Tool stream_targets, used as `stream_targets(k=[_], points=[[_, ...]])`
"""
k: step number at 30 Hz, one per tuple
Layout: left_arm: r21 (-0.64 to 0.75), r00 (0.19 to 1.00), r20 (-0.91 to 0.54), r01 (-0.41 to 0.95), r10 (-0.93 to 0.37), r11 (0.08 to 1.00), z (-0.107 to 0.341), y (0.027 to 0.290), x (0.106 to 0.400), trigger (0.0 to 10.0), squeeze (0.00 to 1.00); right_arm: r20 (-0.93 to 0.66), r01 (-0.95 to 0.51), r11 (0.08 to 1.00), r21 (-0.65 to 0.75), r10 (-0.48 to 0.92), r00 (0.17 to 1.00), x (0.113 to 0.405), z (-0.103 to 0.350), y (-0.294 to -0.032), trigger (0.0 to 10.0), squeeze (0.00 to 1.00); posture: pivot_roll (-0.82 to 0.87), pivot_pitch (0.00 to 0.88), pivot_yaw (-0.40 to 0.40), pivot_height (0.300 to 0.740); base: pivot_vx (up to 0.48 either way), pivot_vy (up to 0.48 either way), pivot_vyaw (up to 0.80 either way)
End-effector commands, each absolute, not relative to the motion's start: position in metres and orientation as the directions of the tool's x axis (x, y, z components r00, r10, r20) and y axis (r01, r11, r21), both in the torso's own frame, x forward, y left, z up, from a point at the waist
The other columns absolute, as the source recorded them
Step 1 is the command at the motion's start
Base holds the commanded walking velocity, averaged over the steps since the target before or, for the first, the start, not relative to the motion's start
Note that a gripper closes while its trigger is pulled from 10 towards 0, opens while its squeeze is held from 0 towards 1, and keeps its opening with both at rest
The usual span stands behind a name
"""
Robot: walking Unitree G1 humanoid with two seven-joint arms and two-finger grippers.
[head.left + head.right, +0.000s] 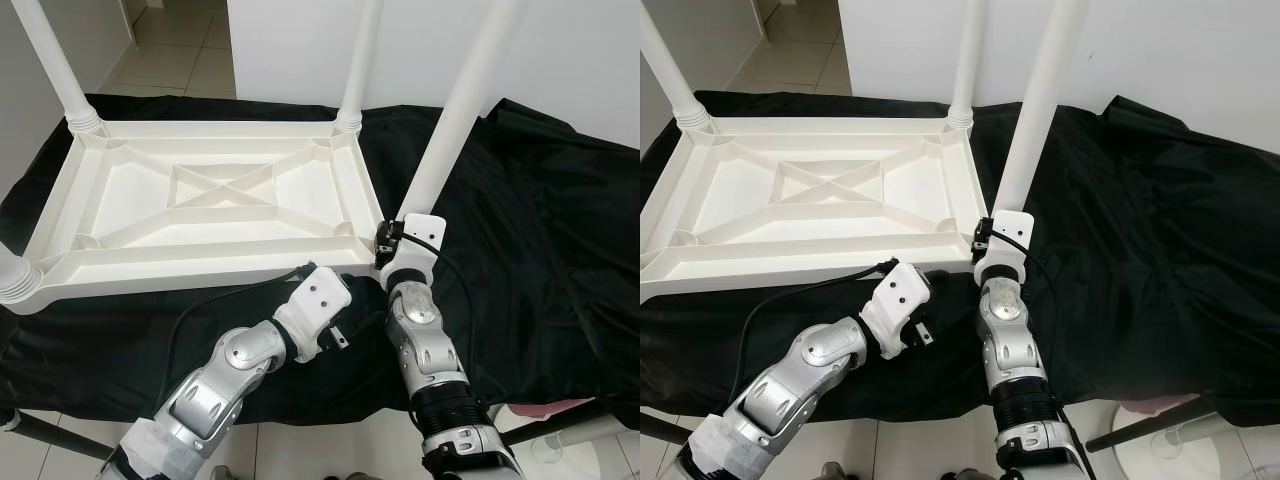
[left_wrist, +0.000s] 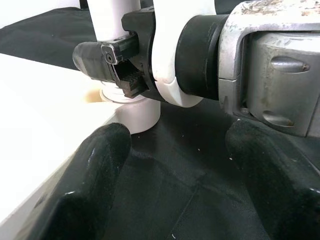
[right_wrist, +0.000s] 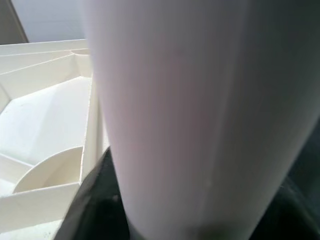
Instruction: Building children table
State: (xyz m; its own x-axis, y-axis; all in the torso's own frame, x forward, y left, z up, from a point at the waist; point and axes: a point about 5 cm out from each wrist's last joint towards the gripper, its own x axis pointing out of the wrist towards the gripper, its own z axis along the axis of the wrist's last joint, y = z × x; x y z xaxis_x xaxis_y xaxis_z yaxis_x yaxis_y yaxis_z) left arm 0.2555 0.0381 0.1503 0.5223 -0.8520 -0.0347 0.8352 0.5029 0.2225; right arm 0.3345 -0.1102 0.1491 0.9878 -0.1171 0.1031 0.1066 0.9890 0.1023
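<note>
Upturned white plastic tabletop [image 1: 215, 190] lies ribs-up on a black cloth [image 1: 540, 230] covering a work surface. Far-left leg [image 1: 55, 60] and far-right leg [image 1: 360, 60] stand in their corner sockets; a ribbed socket end [image 1: 15, 280] shows at the near-left corner.

Left gripper [image 1: 340, 335] hovers low at the tabletop's near edge, close to the near-right corner. In the left wrist view its fingers [image 2: 95, 170] are spread wide, holding nothing, with only cloth between them.

Right gripper [image 1: 392, 238] is at the near-right corner, clamped on the base of the fourth leg [image 1: 460, 110]. The left wrist view shows a black finger pressed against the white tube just above the socket collar [image 2: 131, 112]. The leg stands upright like the far two.

Risks, as judged:
- If the leg is not seated square, pushing down now could jam it or slide it off the socket.
- The tabletop is light and sits on slick cloth; force at one corner may shift or tip it, since the left gripper is not bracing it.
- The grip sits low on a long leg, so the top could swing.
</note>
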Motion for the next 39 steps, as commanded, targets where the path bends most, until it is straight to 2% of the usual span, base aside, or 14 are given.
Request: stream_targets(k=[1,13,14,15,17,18,27,29,31,39], points=[[0.221,0.461,-0.056,0.871,-0.886,0.439,0.149,0.035,0.251,10.0,0.00,0.075,0.117,0.988,0.104,-0.125,0.989,0.332,0.141,-0.117,10.0,1.00,0.00,0.109,-0.072,0.740,0.000,0.000,0.00],[0.220,0.459,-0.062,0.872,-0.886,0.437,0.147,0.034,0.250,10.0,0.00,0.126,0.021,0.997,0.076,-0.031,0.992,0.330,0.141,-0.126,10.0,1.00,-0.01,0.110,-0.076,0.740,0.000,0.000,0.00],[0.221,0.460,-0.061,0.872,-0.886,0.437,0.147,0.033,0.251,10.0,0.00,0.138,-0.019,0.997,0.074,0.009,0.990,0.328,0.139,-0.130,10.0,1.00,-0.01,0.109,-0.077,0.740,0.000,0.000,0.00],[0.222,0.460,-0.061,0.871,-0.886,0.437,0.147,0.033,0.251,10.0,0.00,0.145,-0.076,0.994,0.073,0.065,0.987,0.326,0.138,-0.133,10.0,0.72,-0.01,0.109,-0.077,0.740,0.000,0.000,0.00],[0.223,0.460,-0.060,0.871,-0.886,0.437,0.147,0.034,0.251,10.0,0.00,0.148,-0.113,0.991,0.073,0.102,0.984,0.324,0.137,-0.135,10.0,0.72,-0.01,0.109,-0.077,0.740,0.000,0.000,0.00],[0.223,0.460,-0.060,0.871,-0.886,0.438,0.147,0.034,0.251,10.0,0.00,0.155,-0.156,0.985,0.070,0.144,0.977,0.323,0.137,-0.138,10.0,0.00,-0.01,0.108,-0.076,0.740,0.000,0.000,0.00],[0.225,0.455,-0.060,0.874,-0.889,0.432,0.148,0.033,0.252,10.0,0.00,0.154,-0.385,0.920,-0.076,0.393,0.907,0.327,0.141,-0.156,10.0,0.00,-0.01,0.103,-0.070,0.740,0.000,0.000,0.00],[0.225,0.454,-0.062,0.874,-0.889,0.431,0.148,0.033,0.252,10.0,0.00,0.147,-0.404,0.911,-0.083,0.412,0.899,0.329,0.141,-0.157,10.0,0.00,-0.01,0.099,-0.068,0.740,0.000,0.000,0.00],[0.228,0.446,-0.067,0.878,-0.892,0.422,0.147,0.033,0.252,10.0,0.00,0.115,-0.477,0.867,-0.146,0.494,0.862,0.337,0.144,-0.158,10.0,0.00,-0.01,0.096,-0.068,0.740,0.000,0.000,0.00],[0.233,0.444,-0.068,0.878,-0.893,0.419,0.148,0.033,0.253,10.0,0.00,0.073,-0.578,0.797,-0.174,0.596,0.800,0.348,0.149,-0.154,10.0,0.00,0.00,0.087,-0.068,0.740,0.000,0.000,0.00]])
